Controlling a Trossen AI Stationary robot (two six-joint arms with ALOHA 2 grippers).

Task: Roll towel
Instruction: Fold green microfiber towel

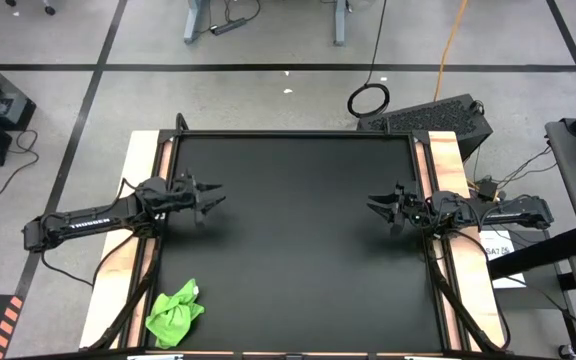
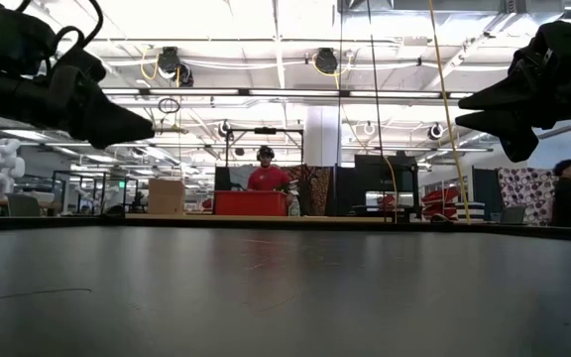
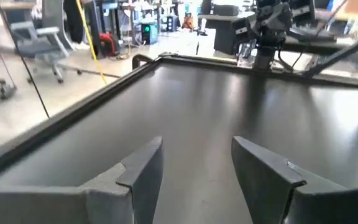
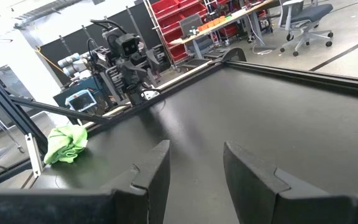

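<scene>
The towel [image 1: 174, 313] lies in a crumpled heap at the near left corner of the table [image 1: 298, 250], right at the edge of the dark mat and partly over the pale wooden border, well apart from both arms. It looks light and thoroughly soft: it has bunched into loose folds with a corner poking up, so it will likely sag and drape when lifted instead of holding any shape, and the slightly textured cloth should grip well between gripper pads without slipping much. Nothing about it seems fragile. As it lies, it is not ready to roll; my judgement is that it first needs spreading flat on the open mat, and the best places to take hold are an outer corner or a raised fold at the top of the heap, pinching only a layer or two so the rest can fall open. The left gripper [image 1: 208, 198] hovers above the left side of the table, beyond the towel, with its jaws set wide apart and nothing between them. The right gripper [image 1: 380, 207] hangs above the right side, likewise spread open and empty. From the right wrist view the towel [image 4: 66, 143] shows as a rumpled green lump near the far corner, below the left arm.
</scene>
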